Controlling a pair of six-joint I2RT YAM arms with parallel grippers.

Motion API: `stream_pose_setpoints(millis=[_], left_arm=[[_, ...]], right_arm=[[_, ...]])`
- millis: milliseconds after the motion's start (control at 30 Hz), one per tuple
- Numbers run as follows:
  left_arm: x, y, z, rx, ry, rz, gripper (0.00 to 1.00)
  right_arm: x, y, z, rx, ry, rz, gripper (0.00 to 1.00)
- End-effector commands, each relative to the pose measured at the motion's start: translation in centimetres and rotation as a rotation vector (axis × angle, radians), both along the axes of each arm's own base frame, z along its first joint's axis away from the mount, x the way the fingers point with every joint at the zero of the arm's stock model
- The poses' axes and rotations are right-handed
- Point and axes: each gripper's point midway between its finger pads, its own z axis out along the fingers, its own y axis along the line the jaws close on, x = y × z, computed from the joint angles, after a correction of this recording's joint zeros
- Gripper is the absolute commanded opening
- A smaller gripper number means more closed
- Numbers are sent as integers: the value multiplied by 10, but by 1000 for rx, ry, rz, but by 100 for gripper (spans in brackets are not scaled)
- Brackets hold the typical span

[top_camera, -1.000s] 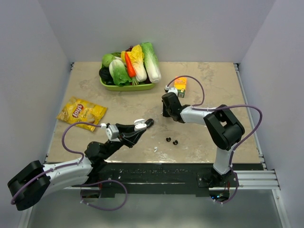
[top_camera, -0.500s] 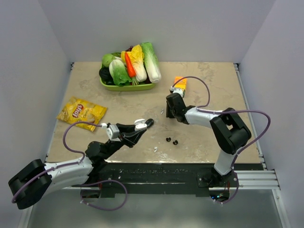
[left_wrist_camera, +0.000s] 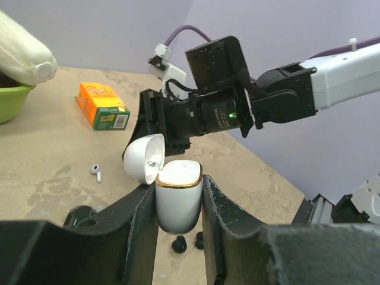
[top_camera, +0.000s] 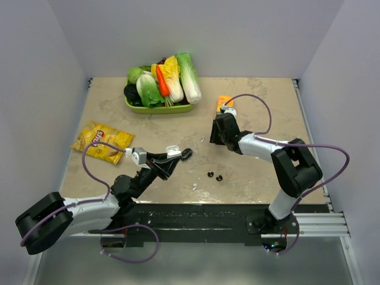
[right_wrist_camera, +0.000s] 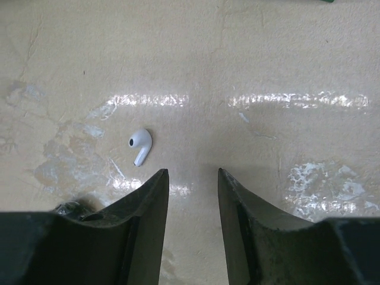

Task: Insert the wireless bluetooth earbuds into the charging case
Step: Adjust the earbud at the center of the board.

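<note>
My left gripper (top_camera: 174, 155) is shut on the white charging case (left_wrist_camera: 178, 199) and holds it upright above the table with its lid (left_wrist_camera: 144, 158) hinged open. Two black earbuds (top_camera: 214, 176) lie on the table right of it, and show under the case in the left wrist view (left_wrist_camera: 179, 244). My right gripper (top_camera: 215, 134) is open and empty, low over the table. One white earbud (right_wrist_camera: 141, 145) lies just ahead and left of its left fingertip (right_wrist_camera: 159, 178); it also shows in the top view (top_camera: 202, 140). A second white piece (top_camera: 195, 186) lies near the front edge.
A green tray (top_camera: 159, 109) of vegetables stands at the back. A yellow chips bag (top_camera: 101, 141) lies at the left. A small orange box (top_camera: 225, 102) stands behind my right gripper, also in the left wrist view (left_wrist_camera: 102, 105).
My right gripper has moved to the right and slightly back, and has opened wider. My left gripper has shifted slightly back.
</note>
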Motion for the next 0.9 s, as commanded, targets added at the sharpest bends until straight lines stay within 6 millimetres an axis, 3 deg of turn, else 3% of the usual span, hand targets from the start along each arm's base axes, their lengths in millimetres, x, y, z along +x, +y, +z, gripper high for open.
stream_pose_setpoints(millis=[0,200,500,867], left_arm=[[-42,30,15,-118,-167,-64,0],[-51,30,23,-121,-232,-91,0],[-44,27,15,-80,-212,-73,0],[-36,33,6,-61,-179,-16,0]], right_arm=[[4,12,6,37,-6,42,39],[6,20,-15,29,43,69,36],[19,32,4,96,0,52,52],[27,47,-6,99,37,-1,52]])
